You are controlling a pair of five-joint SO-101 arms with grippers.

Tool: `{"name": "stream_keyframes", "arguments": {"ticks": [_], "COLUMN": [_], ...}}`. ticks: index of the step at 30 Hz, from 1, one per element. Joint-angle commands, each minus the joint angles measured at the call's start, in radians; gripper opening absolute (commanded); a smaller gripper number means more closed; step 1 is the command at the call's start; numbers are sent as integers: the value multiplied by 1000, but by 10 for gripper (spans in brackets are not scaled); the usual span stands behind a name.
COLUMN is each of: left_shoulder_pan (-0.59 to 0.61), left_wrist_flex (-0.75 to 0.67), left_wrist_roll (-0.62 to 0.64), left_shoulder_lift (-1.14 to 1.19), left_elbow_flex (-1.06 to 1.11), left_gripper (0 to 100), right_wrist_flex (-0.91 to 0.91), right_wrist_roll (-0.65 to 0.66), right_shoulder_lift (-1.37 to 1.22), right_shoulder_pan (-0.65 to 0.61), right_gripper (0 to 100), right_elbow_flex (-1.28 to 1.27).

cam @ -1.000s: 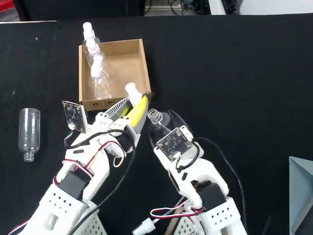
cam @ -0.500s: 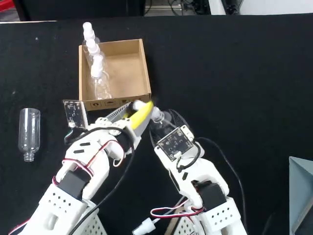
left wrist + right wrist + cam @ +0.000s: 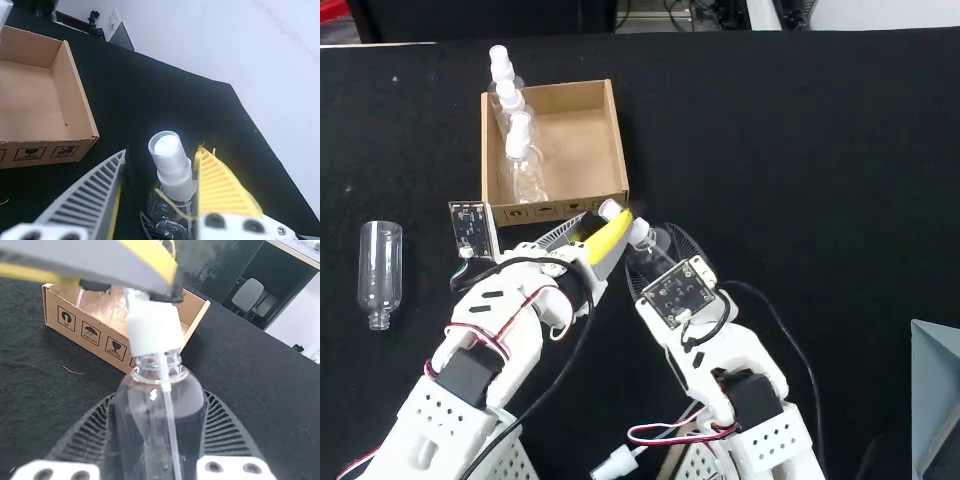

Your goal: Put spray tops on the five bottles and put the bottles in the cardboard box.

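My right gripper (image 3: pixel 654 250) is shut on a clear bottle (image 3: pixel 159 412), holding it upright just in front of the cardboard box (image 3: pixel 588 132). My left gripper (image 3: pixel 611 224) is partly open around a white spray top (image 3: pixel 170 161) between its grey and yellow fingers (image 3: pixel 221 189). The top (image 3: pixel 152 334) sits at the bottle's neck, with its dip tube reaching down inside. Three capped bottles (image 3: pixel 518 150) lie along the box's left wall. One bare bottle (image 3: pixel 379 260) lies on the black table far to the left.
A loose white spray top (image 3: pixel 615 465) lies near the front edge between the arm bases. A grey object (image 3: pixel 936 395) stands at the right edge. The right half of the box floor is bare cardboard.
My left gripper brought the spray top a short way down onto the neck of the bottle. The right arm kept the bottle still.
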State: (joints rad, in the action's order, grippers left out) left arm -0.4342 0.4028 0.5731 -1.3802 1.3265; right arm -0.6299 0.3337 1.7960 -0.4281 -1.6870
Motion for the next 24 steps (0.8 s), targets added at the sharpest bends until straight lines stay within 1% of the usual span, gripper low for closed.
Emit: {"name": "stream_keyframes", "arguments": {"ticks": [1, 3, 6, 11, 18, 19, 24], "left_shoulder_pan": [-2, 1, 44, 104, 111, 111, 113], "left_wrist_flex": [-2, -2, 3, 2, -2, -2, -3], "left_wrist_roll": [12, 40, 81, 81, 80, 80, 80], "left_shoulder_lift": [-18, -41, -118, -265, -365, -365, -365], "left_elbow_flex": [-81, -82, -76, -39, 10, 15, 18], "left_gripper": [198, 198, 198, 198, 198, 198, 198], "right_wrist_flex": [20, 23, 23, 26, 32, 44, 100], "right_wrist_roll": [-6, -6, -6, -6, -8, -18, -153], "right_shoulder_lift": [108, 108, 108, 108, 108, 108, 107], "right_shoulder_pan": [-12, -12, -12, -11, -11, -11, 5], "right_gripper": [117, 117, 117, 117, 117, 117, 117], "right_elbow_flex": [5, 5, 5, 4, 4, 4, 4]}}
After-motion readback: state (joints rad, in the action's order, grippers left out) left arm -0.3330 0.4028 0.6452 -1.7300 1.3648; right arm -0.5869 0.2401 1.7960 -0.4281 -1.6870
